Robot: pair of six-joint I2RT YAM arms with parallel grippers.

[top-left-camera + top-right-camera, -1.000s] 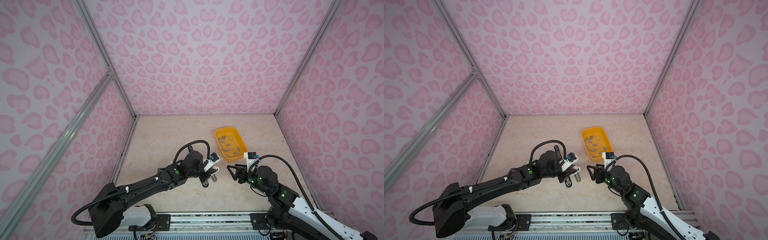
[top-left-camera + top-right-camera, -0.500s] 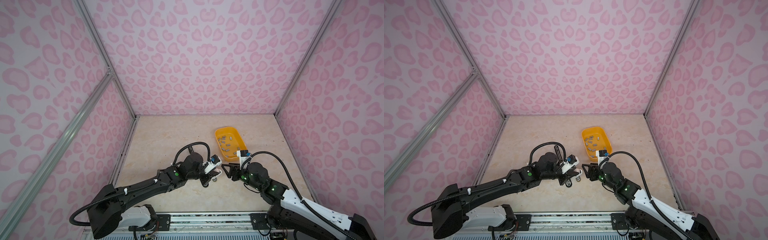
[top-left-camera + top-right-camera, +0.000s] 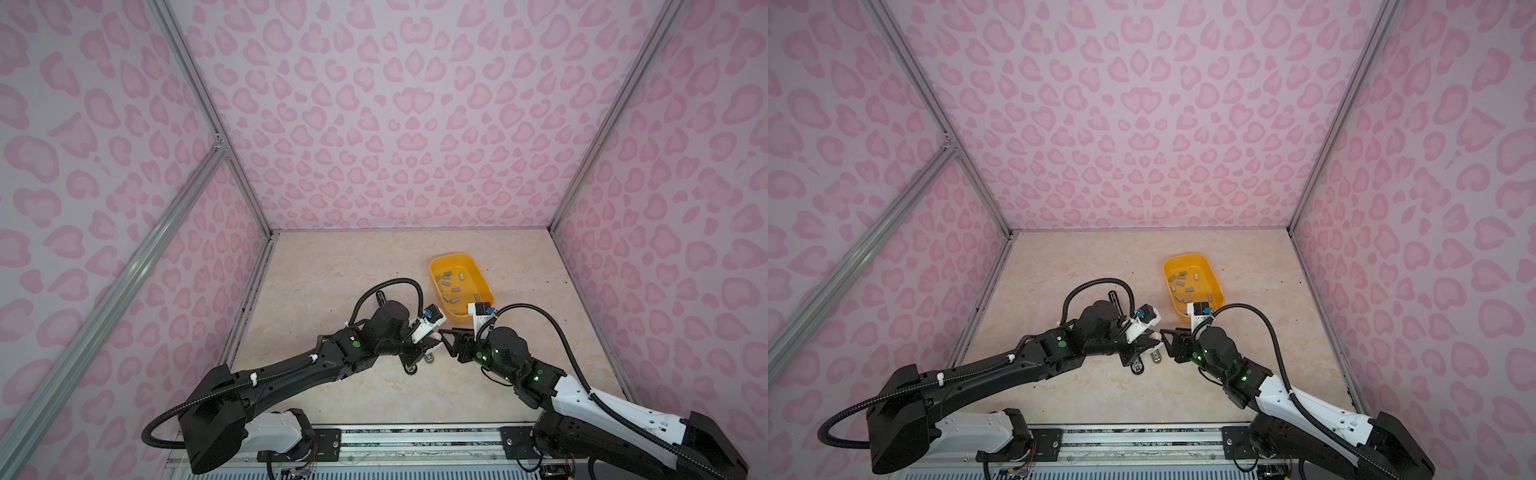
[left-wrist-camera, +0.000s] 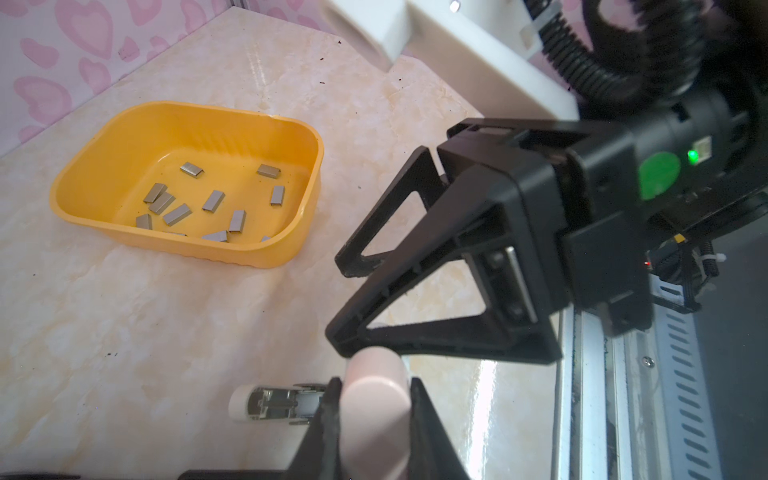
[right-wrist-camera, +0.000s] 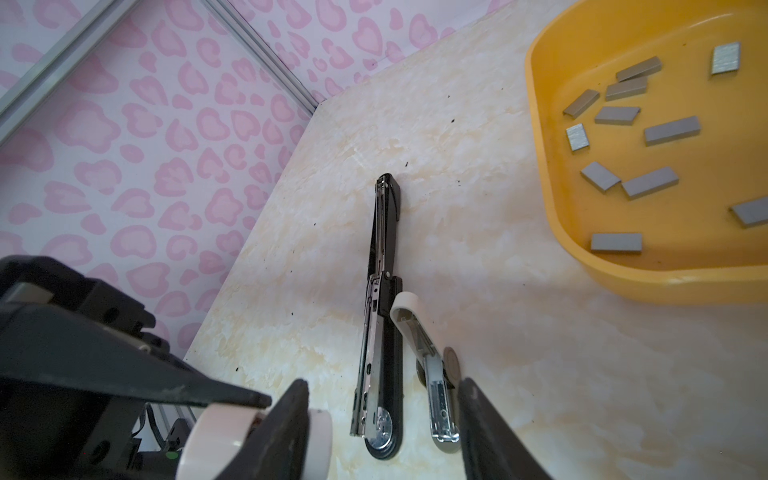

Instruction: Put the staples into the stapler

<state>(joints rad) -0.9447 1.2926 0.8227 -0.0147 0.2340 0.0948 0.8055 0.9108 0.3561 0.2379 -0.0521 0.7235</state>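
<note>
Table [image 3: 332, 266]: beige, marble-patterned top, scattered with dark specks [image 5: 406, 164]. Three items lie directly on it.

1. Yellow tray [image 3: 453, 256], right of centre, standing flat, well apart from the walls.
2. Black stapler [image 5: 392, 332], left of the tray, opened out flat to full length, metal channel facing up.
3. Small white stapler [image 5: 432, 374], also opened, lying just beside the black one on the tray side. Its white end sits close against the black base; contact cannot be confirmed.
</note>
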